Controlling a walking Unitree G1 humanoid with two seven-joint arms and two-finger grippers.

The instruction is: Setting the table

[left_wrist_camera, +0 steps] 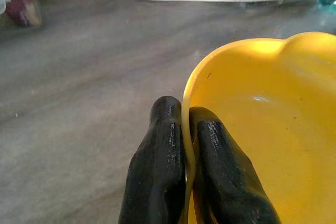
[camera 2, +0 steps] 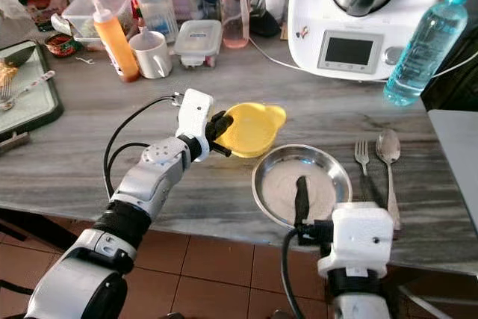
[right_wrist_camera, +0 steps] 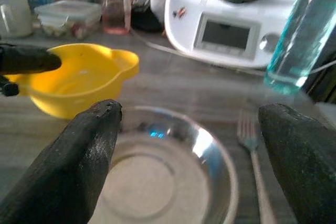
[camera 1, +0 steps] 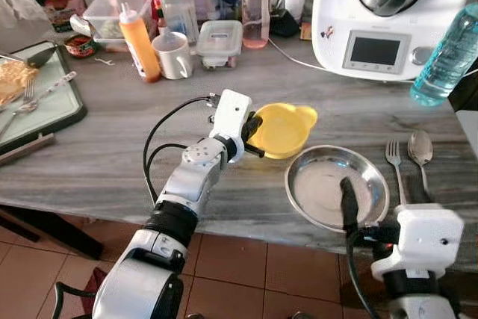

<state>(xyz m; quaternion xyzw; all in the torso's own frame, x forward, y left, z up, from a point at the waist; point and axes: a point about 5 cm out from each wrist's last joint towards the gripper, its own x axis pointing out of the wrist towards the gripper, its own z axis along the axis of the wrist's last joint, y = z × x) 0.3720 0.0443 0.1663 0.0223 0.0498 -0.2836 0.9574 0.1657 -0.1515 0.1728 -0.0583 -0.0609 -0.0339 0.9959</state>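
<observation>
Steel plate [camera 1: 321,207] sits at the counter's near edge under my right gripper [right_wrist_camera: 191,145], fingers spread wide. Just left, my left gripper [left_wrist_camera: 186,150] pinches the yellow bowl [camera 1: 284,128] by its rim. Right of the plate lie a fork [camera 1: 396,166] and spoon [camera 1: 420,151].

The left arm [camera 1: 187,184] is silver with black ribbed joints, and its wrist ends in a white boxy housing [camera 1: 230,113]. Thin black cables [camera 1: 160,136] loop along it. The right wrist [camera 1: 420,240] wears the same white block with small screws. Each gripper's fingers [left_wrist_camera: 157,166] are long, matte black and rounded.
</observation>
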